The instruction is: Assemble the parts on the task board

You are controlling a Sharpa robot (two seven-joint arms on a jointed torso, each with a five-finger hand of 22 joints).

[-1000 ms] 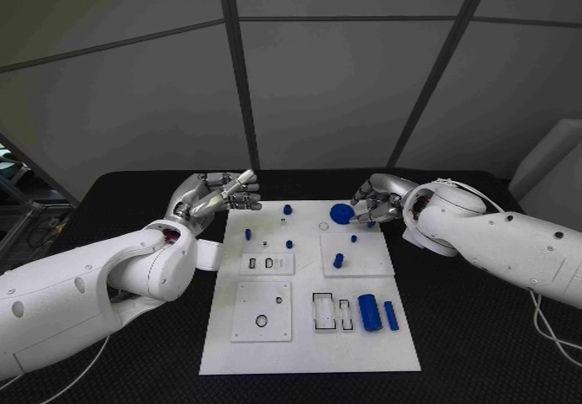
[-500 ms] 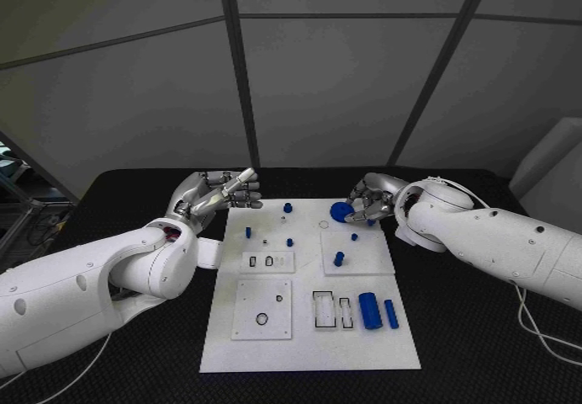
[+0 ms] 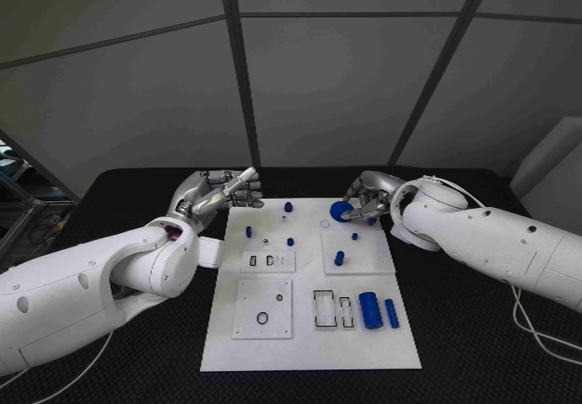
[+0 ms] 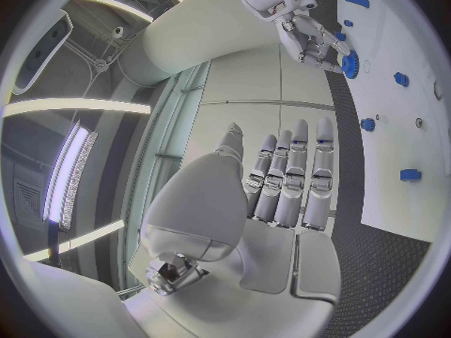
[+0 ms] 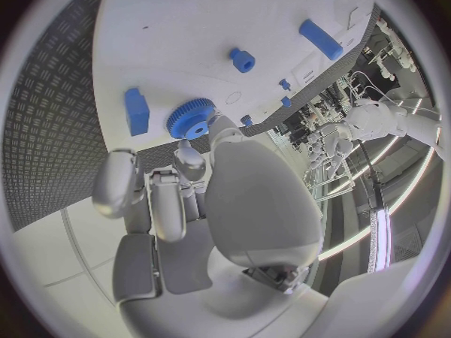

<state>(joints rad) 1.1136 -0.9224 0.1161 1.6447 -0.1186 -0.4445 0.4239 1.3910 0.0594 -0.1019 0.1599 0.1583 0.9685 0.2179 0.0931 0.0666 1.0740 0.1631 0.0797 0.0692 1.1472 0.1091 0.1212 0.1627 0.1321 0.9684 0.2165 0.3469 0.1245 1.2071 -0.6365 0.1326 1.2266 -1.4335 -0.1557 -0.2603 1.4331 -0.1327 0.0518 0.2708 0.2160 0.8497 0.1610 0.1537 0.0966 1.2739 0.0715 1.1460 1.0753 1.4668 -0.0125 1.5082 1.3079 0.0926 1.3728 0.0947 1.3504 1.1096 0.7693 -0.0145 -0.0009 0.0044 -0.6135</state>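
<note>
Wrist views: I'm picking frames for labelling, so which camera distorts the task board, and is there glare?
Both wrist views are fisheye: in the left wrist view the task board has a bowed edge; in the right wrist view it bulges and looks washed out above the blue gear by the right hand. The head view keeps the board's edges straight, evenly lit.

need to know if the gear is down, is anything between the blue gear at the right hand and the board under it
Nothing visible stands in the way. The right hand is at the round blue toothed gear, which lies on the far right part of the white task board. A small blue block lies beside it, apart.
</note>
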